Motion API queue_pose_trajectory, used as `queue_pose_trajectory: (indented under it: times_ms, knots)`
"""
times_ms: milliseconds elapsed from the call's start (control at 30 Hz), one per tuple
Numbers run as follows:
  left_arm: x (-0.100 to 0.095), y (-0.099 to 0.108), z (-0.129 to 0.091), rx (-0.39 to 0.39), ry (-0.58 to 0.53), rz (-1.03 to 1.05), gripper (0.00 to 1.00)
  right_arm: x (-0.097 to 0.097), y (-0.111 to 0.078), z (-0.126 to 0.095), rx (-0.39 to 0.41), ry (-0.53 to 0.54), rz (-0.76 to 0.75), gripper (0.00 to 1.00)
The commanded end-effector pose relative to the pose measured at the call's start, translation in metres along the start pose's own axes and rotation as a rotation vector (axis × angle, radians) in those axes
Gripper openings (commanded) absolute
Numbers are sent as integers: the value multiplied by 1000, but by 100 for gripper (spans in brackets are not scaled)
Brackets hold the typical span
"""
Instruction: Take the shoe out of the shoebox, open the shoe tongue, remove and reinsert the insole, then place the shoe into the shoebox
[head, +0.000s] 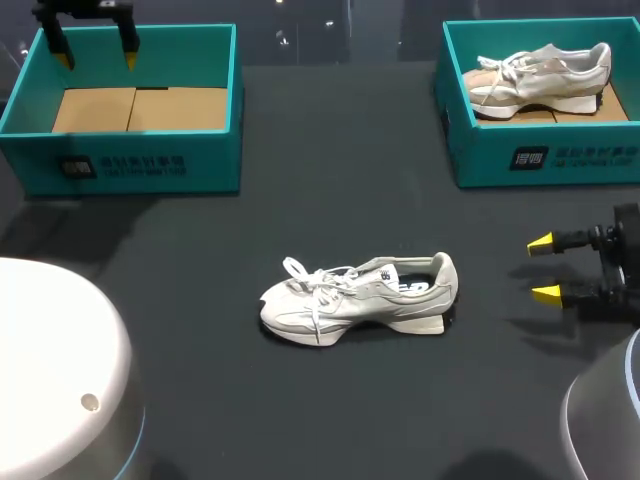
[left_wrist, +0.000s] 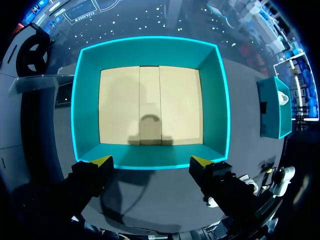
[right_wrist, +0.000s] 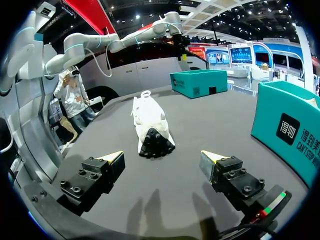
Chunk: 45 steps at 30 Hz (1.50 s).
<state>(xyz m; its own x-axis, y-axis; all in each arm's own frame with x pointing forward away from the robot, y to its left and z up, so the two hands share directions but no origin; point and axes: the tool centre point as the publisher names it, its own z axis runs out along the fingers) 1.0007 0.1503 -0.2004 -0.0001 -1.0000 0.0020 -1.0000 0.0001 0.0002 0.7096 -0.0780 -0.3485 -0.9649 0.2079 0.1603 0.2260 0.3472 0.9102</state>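
A pale grey-white sneaker stands upright on its sole in the middle of the dark table, toe to the left; the right wrist view shows this sneaker heel-first, ahead of the fingers. An empty teal shoebox stands at the back left, and my left gripper hangs open above it, looking down into the shoebox. My right gripper stands open at the right, level with the sneaker and apart from it. My left arm shows over the far teal shoebox.
A second teal shoebox at the back right holds another pale sneaker; its side wall rises beside my right gripper. That box also shows off to the side of the left gripper.
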Motion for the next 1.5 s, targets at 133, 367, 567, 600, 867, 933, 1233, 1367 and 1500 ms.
queue_pose_trajectory:
  times_ms: [133,367,567,600,867,933,1233,1367,1500]
  knots:
    - [0,0,0,0,-1,0,100,-4,-11,7,-8,-2,-20,100]
    - [0,0,0,0,-1,0,100,-7,-13,14,-4,3,-31,100]
    - [0,0,0,0,-1,0,100,-5,-10,26,7,-7,-47,100]
    - [0,0,0,0,-1,0,100,-5,-10,28,7,-11,-49,100]
    - [0,0,0,0,-1,0,100,-3,-10,51,3,-21,-65,100]
    - [0,0,0,0,-1,0,100,-3,-9,55,11,-24,-71,100]
    - [0,0,0,0,-1,0,100,1,-5,72,25,-35,-81,100]
    - [0,0,0,0,-1,0,100,3,-4,78,32,-39,-89,100]
    - [0,0,0,0,-1,0,100,5,-2,85,26,-37,-98,100]
